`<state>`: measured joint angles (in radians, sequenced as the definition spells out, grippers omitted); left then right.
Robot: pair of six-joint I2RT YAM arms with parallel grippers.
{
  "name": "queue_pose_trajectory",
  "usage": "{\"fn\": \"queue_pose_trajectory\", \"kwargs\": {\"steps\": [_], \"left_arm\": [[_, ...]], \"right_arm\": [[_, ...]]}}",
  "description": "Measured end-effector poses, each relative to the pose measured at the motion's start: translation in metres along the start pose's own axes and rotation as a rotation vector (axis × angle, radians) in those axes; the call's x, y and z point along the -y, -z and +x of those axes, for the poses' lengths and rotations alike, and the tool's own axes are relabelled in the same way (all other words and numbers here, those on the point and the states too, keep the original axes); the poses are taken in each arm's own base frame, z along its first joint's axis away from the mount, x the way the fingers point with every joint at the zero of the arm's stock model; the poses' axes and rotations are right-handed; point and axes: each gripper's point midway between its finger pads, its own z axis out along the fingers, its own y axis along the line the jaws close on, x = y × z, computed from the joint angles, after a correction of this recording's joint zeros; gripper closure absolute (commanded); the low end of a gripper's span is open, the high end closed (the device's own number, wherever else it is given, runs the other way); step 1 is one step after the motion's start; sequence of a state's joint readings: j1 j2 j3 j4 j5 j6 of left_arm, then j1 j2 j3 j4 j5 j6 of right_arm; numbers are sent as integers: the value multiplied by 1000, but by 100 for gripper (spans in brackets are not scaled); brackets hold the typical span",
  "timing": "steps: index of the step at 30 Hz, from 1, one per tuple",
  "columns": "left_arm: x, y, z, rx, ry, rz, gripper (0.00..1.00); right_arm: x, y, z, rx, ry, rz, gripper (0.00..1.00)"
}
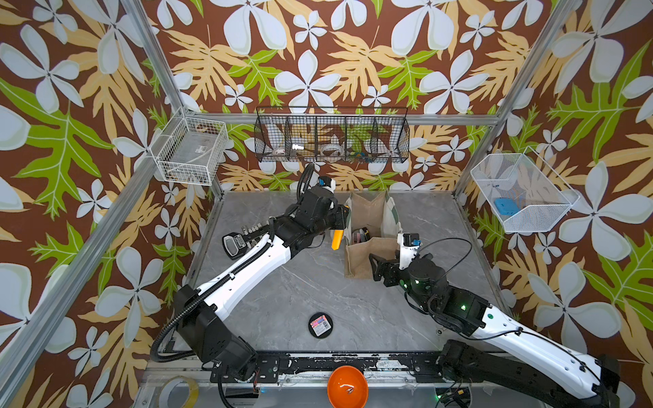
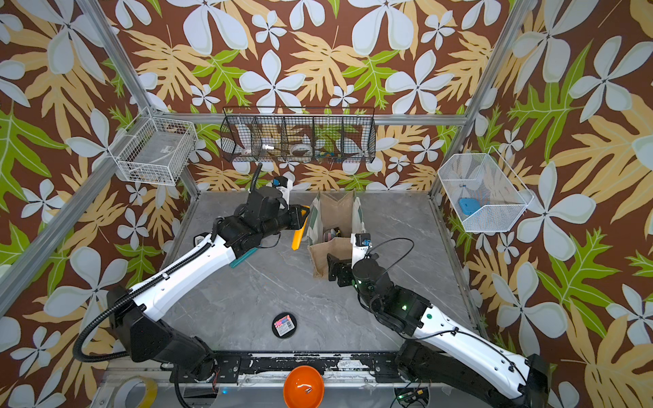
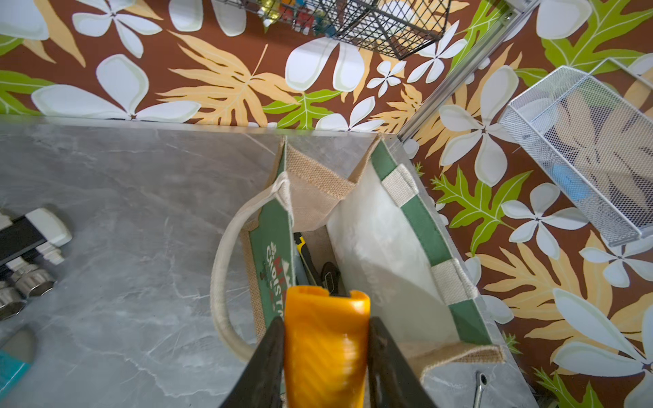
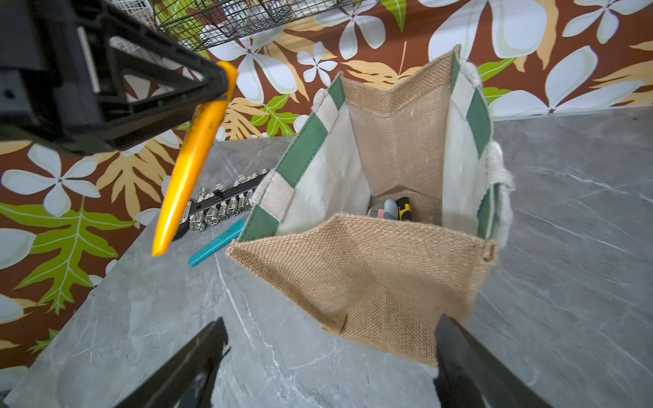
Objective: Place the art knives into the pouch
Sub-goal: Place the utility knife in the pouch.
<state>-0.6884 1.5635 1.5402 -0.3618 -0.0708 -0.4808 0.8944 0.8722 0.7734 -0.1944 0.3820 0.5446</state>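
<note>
Left edge of the desk (image 1: 300,289), toward the back: a socket rail (image 1: 247,236) is laid flat, with a teal comb (image 4: 216,246) just beside it. The left gripper (image 3: 327,339) is clamped on the yellow knife (image 4: 190,166) near its upper end. The knife is held slanted, tip down, off the desk. It is just beside the left wall of the pouch (image 1: 364,263) and outside its mouth. The pouch is stood upright near the back edge, mouth open; small tools (image 4: 394,208) are seen on its bottom. The right gripper (image 4: 330,339) is spread wide with nothing held, at the near burlap wall; contact cannot be told. A round black tin (image 1: 320,325) is noted near the front edge, well apart.
</note>
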Motion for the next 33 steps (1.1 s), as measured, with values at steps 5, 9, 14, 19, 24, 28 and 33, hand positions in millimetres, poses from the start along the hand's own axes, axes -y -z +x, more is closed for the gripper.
{"fn": "queue_pose_trajectory", "kwargs": {"steps": [5, 9, 14, 19, 24, 28, 33], "left_arm": [[19, -14, -11, 0, -25, 28, 73], [30, -30, -17, -4, -43, 45, 73], [37, -58, -21, -11, -48, 49, 73], [37, -85, -9, -53, -51, 51, 73], [25, -107, 17, -114, -57, 17, 68], [16, -117, 38, -170, -59, 6, 41], [32, -98, 34, -186, -60, 74, 0]], "right_arm": [[-12, 0, -3, -8, 12, -59, 8], [-15, 2, -2, -12, 15, -76, 8], [-16, 6, -3, -8, 10, -95, 8], [-14, 10, -5, 5, 1, -99, 8], [-8, 14, -2, 7, -18, -87, 7], [-5, 15, 0, 10, -25, -77, 2], [-4, 12, 4, -12, -29, -65, 0]]}}
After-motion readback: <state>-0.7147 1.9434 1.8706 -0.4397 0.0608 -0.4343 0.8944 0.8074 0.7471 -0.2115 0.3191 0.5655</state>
